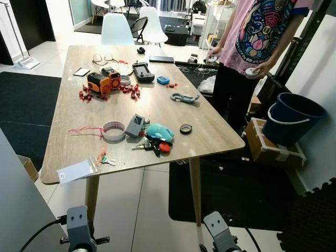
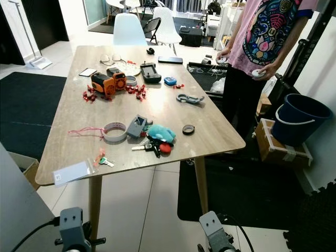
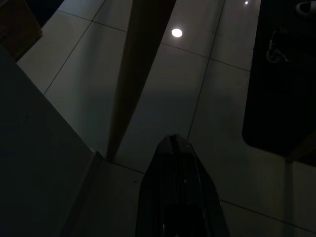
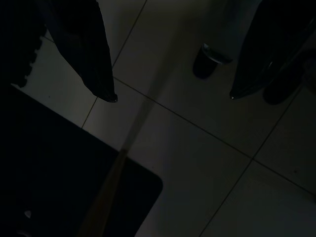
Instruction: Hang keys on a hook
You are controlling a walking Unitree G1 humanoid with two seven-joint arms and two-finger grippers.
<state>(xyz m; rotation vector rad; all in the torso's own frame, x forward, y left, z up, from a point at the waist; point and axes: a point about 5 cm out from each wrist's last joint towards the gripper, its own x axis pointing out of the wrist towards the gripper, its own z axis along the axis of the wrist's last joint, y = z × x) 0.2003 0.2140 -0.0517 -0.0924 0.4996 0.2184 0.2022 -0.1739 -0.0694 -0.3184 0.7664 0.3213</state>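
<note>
From the head views, the keys (image 1: 150, 146) lie on the wooden table (image 1: 63, 152) near its front edge, touching a teal plush (image 1: 159, 132), well above and ahead of both pincers, which hang low by the floor. A person (image 1: 252, 47) stands at the table's far right. The left wrist view shows the left pincer (image 3: 175, 148) pressed together over dim tiles (image 3: 168, 98). The right wrist view shows the right pincer (image 4: 170, 96) spread apart above tiles and a dark mat (image 4: 49, 173).

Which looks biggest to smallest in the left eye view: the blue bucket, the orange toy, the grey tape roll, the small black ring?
1. blue bucket
2. orange toy
3. grey tape roll, close to the toy in size and nearer the camera, so unsure
4. small black ring
</note>
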